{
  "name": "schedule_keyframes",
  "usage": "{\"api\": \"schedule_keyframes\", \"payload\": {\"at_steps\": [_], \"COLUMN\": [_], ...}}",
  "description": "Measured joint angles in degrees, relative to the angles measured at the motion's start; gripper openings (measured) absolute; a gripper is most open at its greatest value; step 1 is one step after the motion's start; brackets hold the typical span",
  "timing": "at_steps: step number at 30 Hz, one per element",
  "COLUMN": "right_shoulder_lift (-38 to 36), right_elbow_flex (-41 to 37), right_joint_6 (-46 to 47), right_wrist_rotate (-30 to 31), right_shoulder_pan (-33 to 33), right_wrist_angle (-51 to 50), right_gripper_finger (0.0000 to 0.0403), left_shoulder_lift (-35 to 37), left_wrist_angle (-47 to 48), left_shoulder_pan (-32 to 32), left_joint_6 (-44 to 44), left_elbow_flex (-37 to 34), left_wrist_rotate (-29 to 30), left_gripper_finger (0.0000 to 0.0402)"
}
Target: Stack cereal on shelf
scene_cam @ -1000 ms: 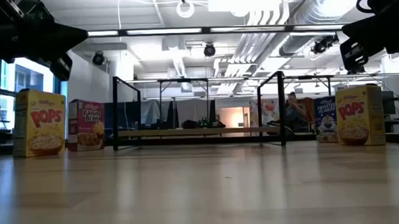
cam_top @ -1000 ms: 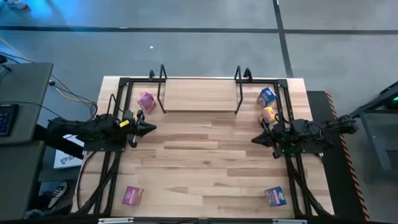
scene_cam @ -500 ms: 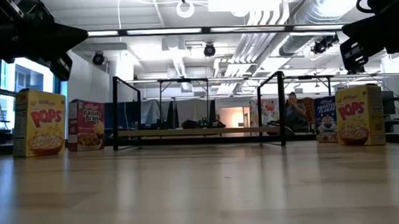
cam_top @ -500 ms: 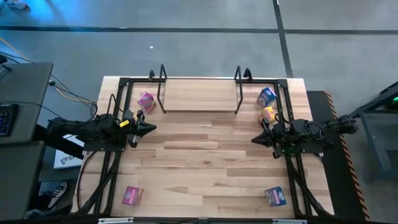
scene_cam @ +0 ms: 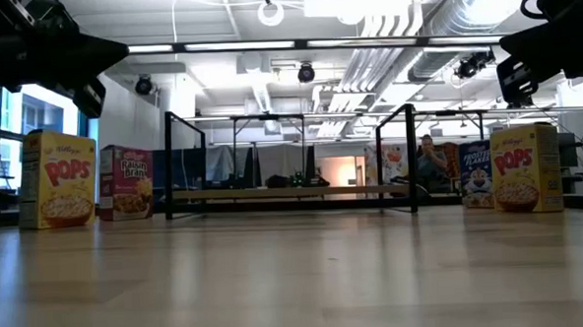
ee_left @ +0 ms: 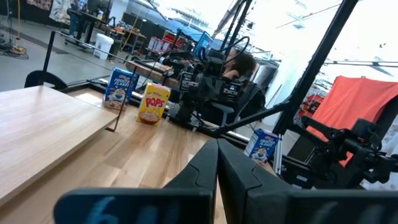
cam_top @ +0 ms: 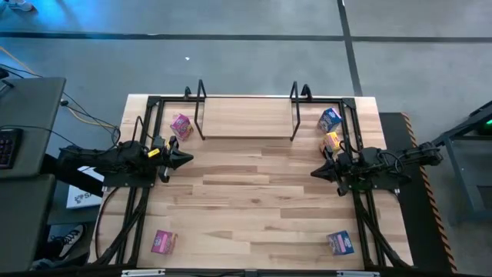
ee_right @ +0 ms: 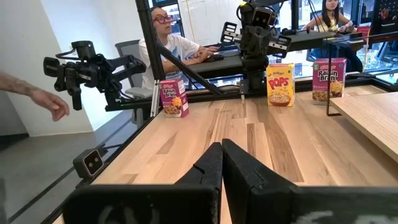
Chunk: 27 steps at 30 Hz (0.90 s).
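The shelf (cam_top: 246, 115), a pale board between two black loop frames, stands at the table's far middle. A pink cereal box (cam_top: 181, 125) stands left of it, and a blue box (cam_top: 330, 118) and a yellow box (cam_top: 331, 141) stand right of it. A second pink box (cam_top: 164, 241) and a second blue box (cam_top: 340, 242) stand near the front corners. A second yellow box (scene_cam: 58, 180) stands by the left arm. My left gripper (cam_top: 184, 159) and my right gripper (cam_top: 315, 172) are shut and empty, above the table, pointing toward each other.
Black rail frames (cam_top: 138, 192) run along both table sides under the arms. People sit at desks beyond the table (ee_right: 171, 43), and a hand (ee_right: 53, 106) shows off the table's side. Bare wood (cam_top: 246, 200) lies between the grippers.
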<state>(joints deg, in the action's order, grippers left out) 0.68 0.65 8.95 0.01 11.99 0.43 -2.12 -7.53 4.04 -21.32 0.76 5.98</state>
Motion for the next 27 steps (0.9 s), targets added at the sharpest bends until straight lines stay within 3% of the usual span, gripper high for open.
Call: {"api": "schedule_keyframes", "payload": {"at_steps": [11, 15, 19, 23, 25, 27], "right_shoulder_lift": [0.0, 0.0, 0.0, 0.0, 0.0, 0.2], "right_elbow_flex": [0.0, -0.1, -0.1, -0.1, 0.8, 3.7], "right_joint_6": [0.0, -4.0, 3.8, 4.7, 2.8, 2.3], "right_wrist_rotate": [0.0, 5.0, 12.7, 25.5, 29.2, 31.0], "right_shoulder_pan": [0.0, 0.0, 0.0, 0.0, 0.0, 0.0], "right_wrist_angle": [0.0, 2.5, 25.5, 48.0, 52.4, 50.0], "right_gripper_finger": [0.0, 0.0, 0.0, 0.0, 0.0, 0.0], "left_shoulder_lift": [0.0, 0.0, 0.0, 0.0, 0.0, 0.0], "left_wrist_angle": [0.0, 0.0, 0.0, 0.0, 0.0, 0.0], "left_shoulder_pan": [0.0, 0.0, 0.0, 0.0, 0.0, 0.0], "left_joint_6": [0.0, 0.0, 0.0, 0.0, 0.0, 0.0], "left_elbow_flex": [0.0, 0.0, 0.0, 0.0, 0.0, 0.0], "left_wrist_rotate": [0.0, 0.0, 0.0, 0.0, 0.0, 0.0], "left_gripper_finger": [0.0, 0.0, 0.0, 0.0, 0.0, 0.0]}}
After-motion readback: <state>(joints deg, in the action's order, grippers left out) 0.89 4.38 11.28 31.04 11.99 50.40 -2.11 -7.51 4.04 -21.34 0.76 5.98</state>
